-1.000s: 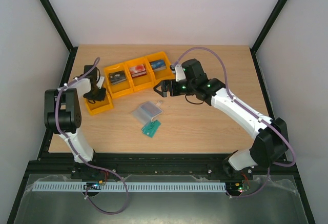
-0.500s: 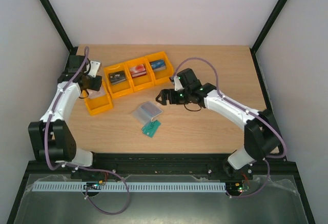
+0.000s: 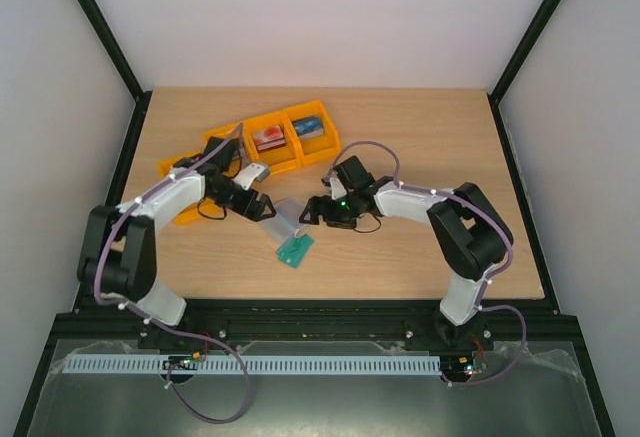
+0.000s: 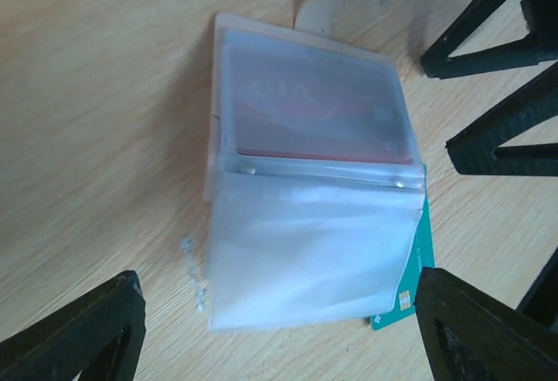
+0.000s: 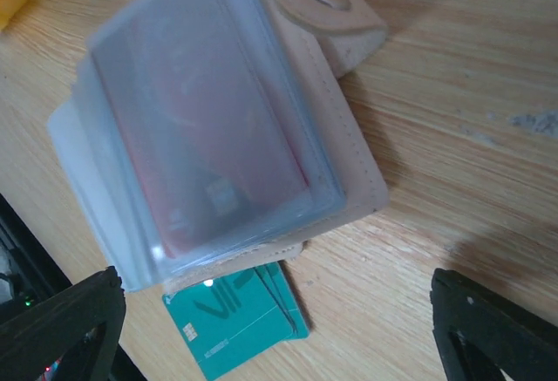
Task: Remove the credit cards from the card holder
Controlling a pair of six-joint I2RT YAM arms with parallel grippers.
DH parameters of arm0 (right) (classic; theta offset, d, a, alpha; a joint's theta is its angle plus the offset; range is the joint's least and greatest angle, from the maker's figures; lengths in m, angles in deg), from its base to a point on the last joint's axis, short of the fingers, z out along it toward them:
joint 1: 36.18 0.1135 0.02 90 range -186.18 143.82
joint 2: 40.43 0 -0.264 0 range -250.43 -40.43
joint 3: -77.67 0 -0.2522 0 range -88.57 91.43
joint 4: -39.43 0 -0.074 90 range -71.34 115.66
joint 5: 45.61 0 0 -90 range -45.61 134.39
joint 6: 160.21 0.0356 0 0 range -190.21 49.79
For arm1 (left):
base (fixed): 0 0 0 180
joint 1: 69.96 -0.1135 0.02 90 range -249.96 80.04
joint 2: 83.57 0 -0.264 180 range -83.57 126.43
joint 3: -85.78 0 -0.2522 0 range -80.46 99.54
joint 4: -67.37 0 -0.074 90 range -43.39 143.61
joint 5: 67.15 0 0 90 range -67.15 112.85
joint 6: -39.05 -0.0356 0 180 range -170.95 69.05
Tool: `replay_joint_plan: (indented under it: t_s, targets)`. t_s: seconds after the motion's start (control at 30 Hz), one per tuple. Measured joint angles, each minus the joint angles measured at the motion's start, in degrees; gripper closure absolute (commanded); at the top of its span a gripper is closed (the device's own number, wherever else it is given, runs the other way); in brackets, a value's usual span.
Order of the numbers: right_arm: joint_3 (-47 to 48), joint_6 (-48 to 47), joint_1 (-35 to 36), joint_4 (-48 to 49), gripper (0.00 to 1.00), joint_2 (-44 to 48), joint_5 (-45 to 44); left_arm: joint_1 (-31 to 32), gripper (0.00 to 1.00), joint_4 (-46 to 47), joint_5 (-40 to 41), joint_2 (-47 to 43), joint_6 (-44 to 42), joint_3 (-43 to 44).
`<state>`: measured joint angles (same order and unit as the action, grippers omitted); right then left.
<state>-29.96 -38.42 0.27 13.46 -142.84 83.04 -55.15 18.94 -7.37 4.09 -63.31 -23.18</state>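
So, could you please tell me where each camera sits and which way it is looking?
Top external: above, behind the bases, looking down on the table; both arms, left gripper and right gripper.
Left wrist: on that arm, facing down at the card holder; own black fingers at bottom corners.
Right wrist: likewise down at it; own fingers at bottom corners.
Shared: both wrist views show its dark red card and the green card.
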Motion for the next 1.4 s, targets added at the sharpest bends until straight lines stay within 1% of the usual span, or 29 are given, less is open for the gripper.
replay_joint_plan:
  t_s: [0.13, 0.27, 0.4, 0.5, 0.57, 0.67, 0.73, 0.83, 0.87, 1.0, 1.13, 1.27, 1.4]
  targets:
    - [-1.70, 2.25, -0.02, 4.79, 0.09, -1.51, 2.58, -0.04, 0.16, 1.16, -4.90, 7.89, 0.13, 0.11]
    - [-1.95, 3.28, 0.02, 7.80, 0.12, -2.40, 4.11, -0.02, 0.18, 1.68, -6.43, 14.43, -0.04, 1.07]
    - [-1.73, 4.96, 0.00, 10.86, 0.18, -4.09, 6.10, 0.39, 0.19, 2.78, -7.74, 16.15, -0.74, 2.40]
    - [-0.94, 5.88, 0.00, 12.22, 0.21, -5.44, 7.30, 1.55, 0.23, 3.41, -7.85, 16.26, -1.46, 2.38]
    - [-0.37, 6.38, 0.00, 12.81, 0.22, -6.21, 7.91, 2.78, 0.33, 3.98, -7.96, 16.39, -1.86, 2.27]
    - [-0.22, 7.15, 0.00, 13.25, 0.24, -6.45, 7.93, 4.11, 0.51, 4.61, -8.37, 16.92, -2.56, 1.81]
    - [-0.22, 7.54, 0.00, 13.40, 0.28, -6.51, 7.89, 4.44, 0.65, 4.98, -8.96, 17.53, -2.91, 1.73]
    - [-0.31, 8.33, -0.02, 13.77, 0.34, -6.71, 7.63, 4.35, 0.95, 5.16, -9.94, 18.14, -3.76, 1.49]
    - [-0.42, 8.57, 0.00, 13.97, 0.34, -6.78, 7.56, 4.35, 0.98, 5.05, -10.36, 18.14, -4.09, 1.46]
    - [-1.05, 9.22, -0.20, 15.08, 0.33, -6.78, 7.89, 4.33, 0.98, 4.57, -11.23, 18.05, -5.03, 1.49]
    - [-1.05, 7.37, -0.20, 14.45, 0.23, -5.99, 8.24, 4.44, 0.98, 3.82, -10.21, 15.96, -6.47, 1.49]
    - [-0.85, 1.81, -0.55, 11.08, 0.08, -0.15, 8.92, 4.55, 0.98, 2.97, -6.45, 8.50, -9.18, 1.86]
    - [1.51, -6.10, -0.74, 6.03, 0.02, 9.31, 7.06, 4.55, 0.98, 2.36, -3.65, -1.05, -12.85, 4.11]
